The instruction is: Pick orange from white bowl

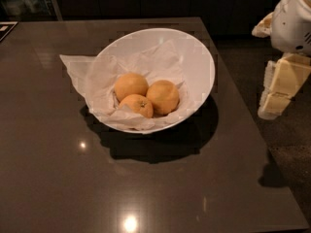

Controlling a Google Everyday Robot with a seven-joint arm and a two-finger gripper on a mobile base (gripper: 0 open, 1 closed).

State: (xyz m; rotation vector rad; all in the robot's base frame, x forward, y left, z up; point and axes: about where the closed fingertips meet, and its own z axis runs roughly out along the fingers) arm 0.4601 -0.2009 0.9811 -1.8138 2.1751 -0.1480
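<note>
The white bowl (194,57) stands on the dark table, lined with crumpled white paper (82,72). Three oranges lie together in it. The orange (163,96), the largest and plain-skinned, is on the right of the group. A slightly smaller round one (130,85) is to its left, and a smaller one with a dark stem dot (137,105) is in front. My gripper (274,89) hangs at the right edge of the view, beyond the table's right side, well clear of the bowl and holding nothing that shows.
The dark glossy table (58,178) reflects ceiling lights and ends at an edge just right of the bowl. Dark speckled floor (291,164) lies beyond it. The white arm housing (294,18) is at the upper right.
</note>
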